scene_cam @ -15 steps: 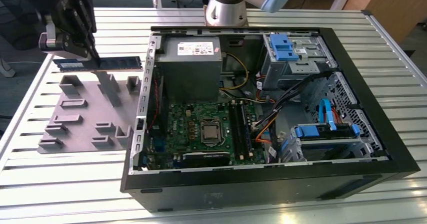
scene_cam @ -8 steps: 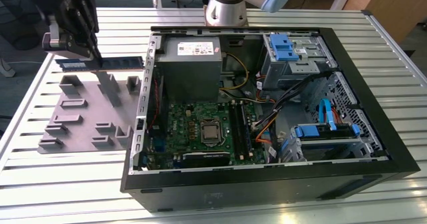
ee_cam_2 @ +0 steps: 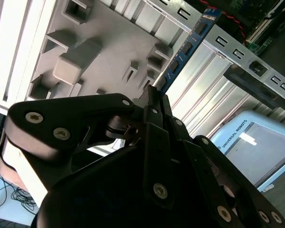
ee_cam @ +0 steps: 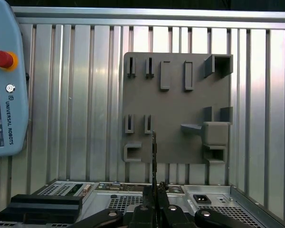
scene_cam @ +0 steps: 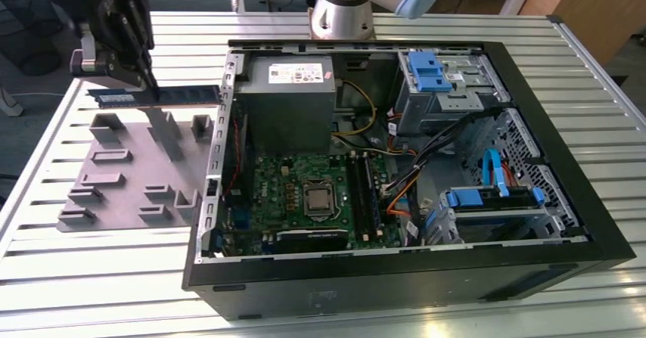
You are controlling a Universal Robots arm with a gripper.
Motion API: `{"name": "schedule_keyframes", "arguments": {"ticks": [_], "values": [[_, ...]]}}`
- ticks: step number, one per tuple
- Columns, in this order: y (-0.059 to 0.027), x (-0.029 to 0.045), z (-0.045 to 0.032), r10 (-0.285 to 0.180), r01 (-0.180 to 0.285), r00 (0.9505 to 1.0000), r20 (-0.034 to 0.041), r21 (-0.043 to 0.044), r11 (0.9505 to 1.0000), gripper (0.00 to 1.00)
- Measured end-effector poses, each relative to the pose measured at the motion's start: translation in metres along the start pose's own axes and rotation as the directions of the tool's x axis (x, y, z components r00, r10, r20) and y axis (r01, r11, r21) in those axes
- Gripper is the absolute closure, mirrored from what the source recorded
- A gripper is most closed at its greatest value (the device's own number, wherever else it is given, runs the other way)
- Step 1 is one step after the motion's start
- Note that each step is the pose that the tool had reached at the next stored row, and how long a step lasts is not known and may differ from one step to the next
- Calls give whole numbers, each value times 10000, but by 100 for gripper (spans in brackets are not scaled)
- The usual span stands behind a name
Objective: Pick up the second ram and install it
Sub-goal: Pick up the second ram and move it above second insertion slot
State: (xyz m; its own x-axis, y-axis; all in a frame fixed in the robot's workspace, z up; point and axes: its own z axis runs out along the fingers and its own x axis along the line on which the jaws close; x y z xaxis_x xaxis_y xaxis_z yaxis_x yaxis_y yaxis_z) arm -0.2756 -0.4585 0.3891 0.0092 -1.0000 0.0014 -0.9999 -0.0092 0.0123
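Note:
My gripper (scene_cam: 144, 83) is shut on the second ram (scene_cam: 181, 93), a slim blue-green stick held level and on edge. It hangs high above the grey plastic tray (scene_cam: 121, 175), at the exterior view's left of the open computer case (scene_cam: 404, 277). In the second wrist view the ram (ee_cam_2: 186, 46) reaches out from between the closed fingers (ee_cam_2: 152, 102), over the tray (ee_cam_2: 104, 42). Edge-on in the first wrist view, the ram (ee_cam: 154, 149) is a thin dark line above the gripper (ee_cam: 155, 191), over the tray (ee_cam: 175, 104). The black memory slots (scene_cam: 364, 196) lie on the motherboard inside the case.
The case holds a grey power supply (scene_cam: 287, 100), blue-tabbed drive bays (scene_cam: 444, 81) and loose cables (scene_cam: 444, 153). Its metal side wall (scene_cam: 217, 149) stands between tray and motherboard. A teach pendant (ee_cam: 4, 80) lies on the ribbed metal table (scene_cam: 101, 270).

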Motion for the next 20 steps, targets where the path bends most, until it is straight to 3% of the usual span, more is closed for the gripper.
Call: {"name": "schedule_keyframes", "arguments": {"ticks": [20], "values": [[-143, 1, 0, -1, 1, 10000, 0, 0, 10000, 86]]}}
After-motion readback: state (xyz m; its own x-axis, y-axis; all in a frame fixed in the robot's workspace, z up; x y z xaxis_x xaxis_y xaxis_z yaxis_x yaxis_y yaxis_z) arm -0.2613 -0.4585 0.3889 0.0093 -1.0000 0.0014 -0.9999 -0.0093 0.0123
